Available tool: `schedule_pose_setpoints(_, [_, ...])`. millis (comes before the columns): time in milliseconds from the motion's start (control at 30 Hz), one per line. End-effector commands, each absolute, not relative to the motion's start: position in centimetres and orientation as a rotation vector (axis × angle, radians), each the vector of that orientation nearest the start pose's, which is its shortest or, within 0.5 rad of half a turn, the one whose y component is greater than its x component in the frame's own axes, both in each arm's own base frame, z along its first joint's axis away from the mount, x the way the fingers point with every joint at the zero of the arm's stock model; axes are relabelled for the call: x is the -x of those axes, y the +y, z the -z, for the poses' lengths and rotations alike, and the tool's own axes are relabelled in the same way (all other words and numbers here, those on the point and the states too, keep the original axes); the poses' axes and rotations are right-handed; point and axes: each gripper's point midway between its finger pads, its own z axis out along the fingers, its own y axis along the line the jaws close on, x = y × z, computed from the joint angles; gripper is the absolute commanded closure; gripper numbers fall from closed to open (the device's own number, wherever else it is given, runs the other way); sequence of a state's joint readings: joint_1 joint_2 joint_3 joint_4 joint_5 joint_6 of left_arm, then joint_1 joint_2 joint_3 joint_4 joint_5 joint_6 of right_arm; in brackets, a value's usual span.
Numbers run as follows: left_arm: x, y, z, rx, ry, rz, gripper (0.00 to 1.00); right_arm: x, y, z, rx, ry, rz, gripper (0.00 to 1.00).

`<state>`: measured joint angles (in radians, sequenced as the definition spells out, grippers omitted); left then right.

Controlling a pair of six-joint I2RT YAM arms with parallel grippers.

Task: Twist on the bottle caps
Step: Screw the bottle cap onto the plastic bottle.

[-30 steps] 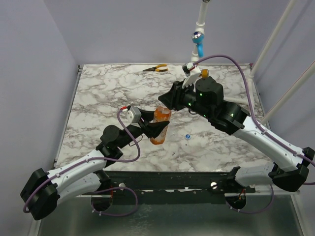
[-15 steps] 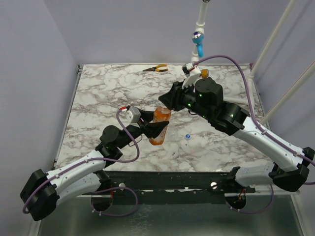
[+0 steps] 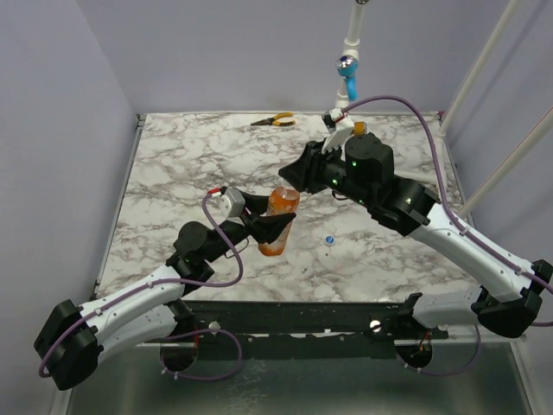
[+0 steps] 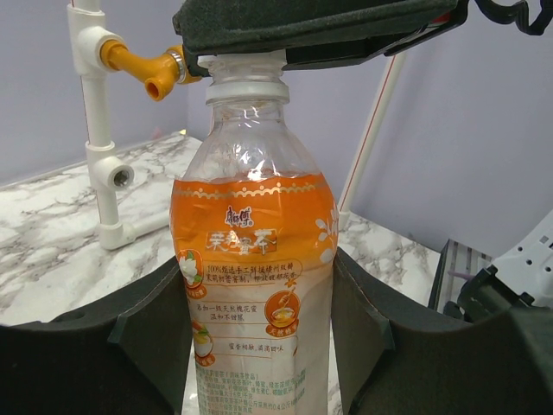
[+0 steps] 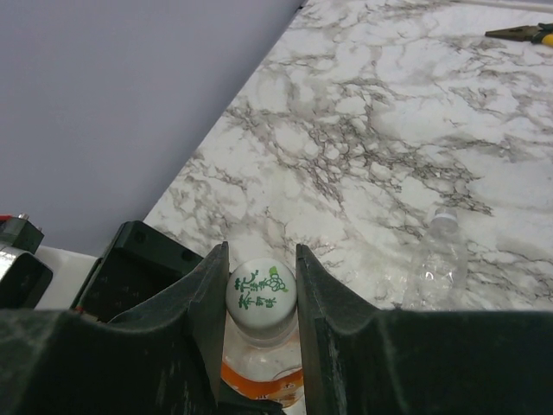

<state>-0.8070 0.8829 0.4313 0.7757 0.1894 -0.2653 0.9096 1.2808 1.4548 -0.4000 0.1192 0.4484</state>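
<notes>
My left gripper (image 3: pixel 273 228) (image 4: pixel 259 270) is shut on the bottle (image 3: pixel 281 201) (image 4: pixel 255 233), a clear one with an orange label, held tilted above the marble table. My right gripper (image 3: pixel 290 180) (image 5: pixel 261 251) comes in from above and is shut on the whitish bottle cap (image 5: pixel 261 292), which has green print. That cap sits on the bottle's neck (image 4: pixel 246 86). The blue bottle cap (image 3: pixel 329 240) lies loose on the table, right of the bottle.
A clear empty bottle (image 5: pixel 435 259) lies on the marble table (image 3: pixel 181 173). Yellow-handled pliers (image 3: pixel 275 120) (image 5: pixel 523 33) rest at the far edge. White pipe with a blue valve handle (image 3: pixel 347 79) and an orange one (image 4: pixel 147 71) stands at the back right.
Both grippers and the bottle have stayed in place. Neither grip has changed.
</notes>
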Motion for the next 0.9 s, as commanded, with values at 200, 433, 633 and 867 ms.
schedule_pose_setpoints(200, [-20.6, -26.4, -34.4, -0.441, 1.058, 1.013, 0.69, -24.1, 32.3, -35.9, 0.372, 1.94, -0.929, 0.75])
schedule_pose_setpoints(433, [-21.0, -26.3, -34.1, -0.424, 1.064, 1.003, 0.69, -24.2, 32.5, -35.8, 0.368, 1.945, -0.934, 0.75])
schedule_pose_setpoints(633, [-21.2, -26.5, -34.0, -0.432, 1.066, 0.999, 0.69, -24.0, 33.2, -35.6, 0.39, 1.953, -0.963, 0.75])
schedule_pose_setpoints(867, [-21.2, -27.2, -33.8, -0.466, 1.071, 1.007, 0.69, -24.6, 34.0, -35.7, 0.387, 1.959, -0.969, 0.76])
